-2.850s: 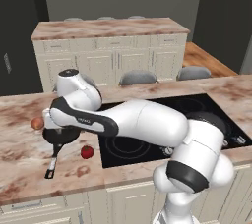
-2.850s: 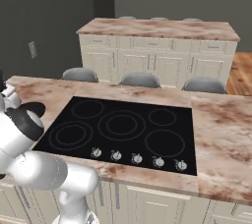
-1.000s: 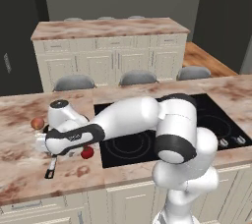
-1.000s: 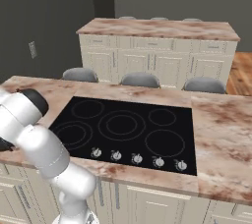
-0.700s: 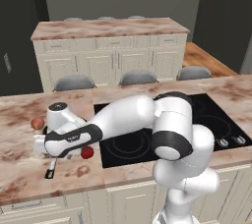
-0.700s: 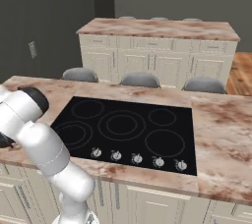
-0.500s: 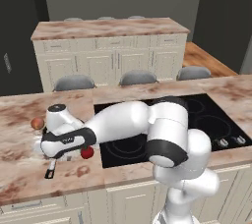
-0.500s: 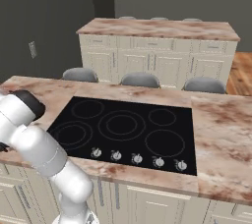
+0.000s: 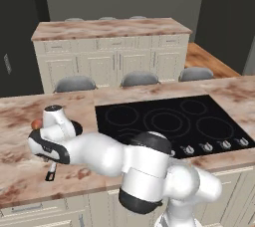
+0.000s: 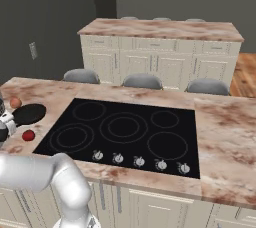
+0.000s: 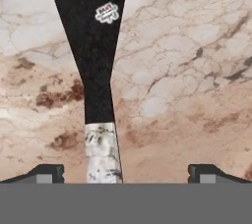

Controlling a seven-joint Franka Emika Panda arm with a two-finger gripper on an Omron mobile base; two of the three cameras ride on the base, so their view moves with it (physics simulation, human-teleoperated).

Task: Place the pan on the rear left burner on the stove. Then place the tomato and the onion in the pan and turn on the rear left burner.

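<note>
Gripper [image 11: 126, 174] wide open, both tips low over the marble counter [image 11: 197, 70] with the pan handle [image 11: 101, 120] running between them, nearer the left tip; no contact visible, nothing gripped. Handle black, widening toward the pan, pale grey at its end near the tips. In right base view the pan [image 10: 30, 113] sits on the counter left of the stove [image 10: 125, 129], not on the glass. Onion [image 10: 15, 102] just beside the pan on the far side, tomato [image 10: 28, 135] near it on the near side, both on the counter. Rear left burner [image 10: 89, 111] bare. In left base view the arm covers most of the pan, but its right edge shows right of the wrist and the handle end [image 9: 50, 174] pokes out below the hand; onion [image 9: 36, 124] peeks behind the wrist
</note>
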